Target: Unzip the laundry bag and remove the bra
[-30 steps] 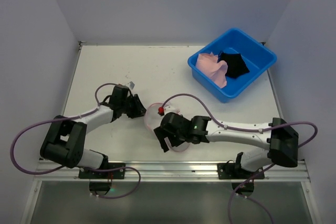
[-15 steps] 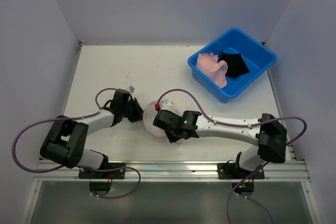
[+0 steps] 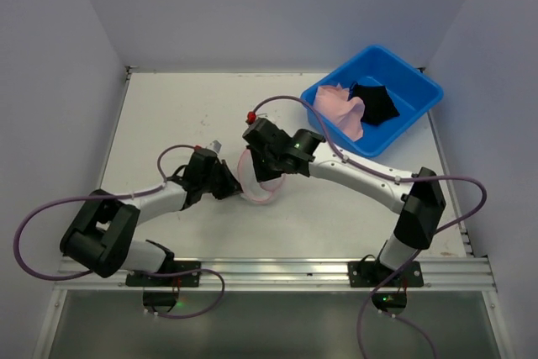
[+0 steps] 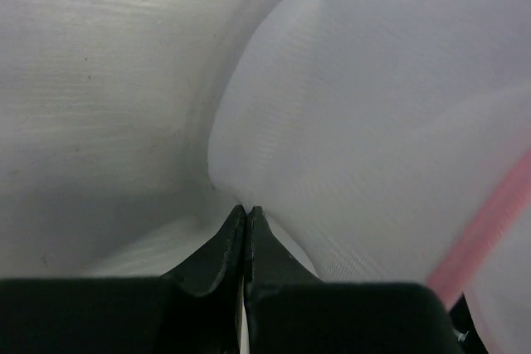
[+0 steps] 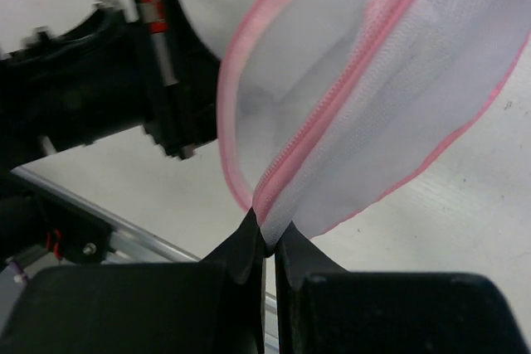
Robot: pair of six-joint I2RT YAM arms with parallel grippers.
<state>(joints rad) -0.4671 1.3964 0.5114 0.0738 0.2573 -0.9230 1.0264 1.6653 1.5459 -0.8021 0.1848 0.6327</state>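
The laundry bag [image 3: 255, 184], white mesh with pink trim, hangs stretched between my two grippers just left of the table's middle. My left gripper [image 3: 230, 188] comes in from the left and is shut on a fold of the white mesh [image 4: 365, 113], its tips [image 4: 247, 210] pressed together. My right gripper [image 3: 260, 171] reaches in from the right. It is shut on the bag's pink zipper edge [image 5: 332, 97], with its fingertips [image 5: 267, 234] pinching the seam. The bag [image 5: 415, 80] gapes open beside the zipper. The bra is out of view.
A blue plastic bin [image 3: 395, 69] stands at the back right, holding a pink cloth [image 3: 339, 107] and a black cloth [image 3: 374, 103]. The aluminium rail [image 3: 269, 271] runs along the near edge. The left gripper's black body [image 5: 99, 97] sits close to the bag.
The right arm swung from the near side toward the back and shut on the zipper edge, lifting it. The left gripper shut on the mesh and shifted slightly right.
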